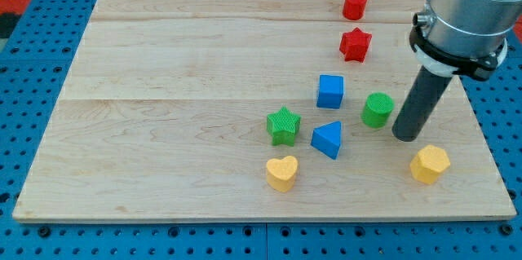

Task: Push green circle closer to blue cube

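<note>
Camera view: my tip (405, 136), a bare rod holding nothing, stands just right of the green circle (378, 109). The blue cube (330, 91) lies near its left. The circle appears light, rigid, free-sliding; contact its right wall centrally.

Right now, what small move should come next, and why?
Probably slide my tip toward the view's left into the green circle: it sits just right of the circle, and the blue cube lies just beyond on the left.
</note>
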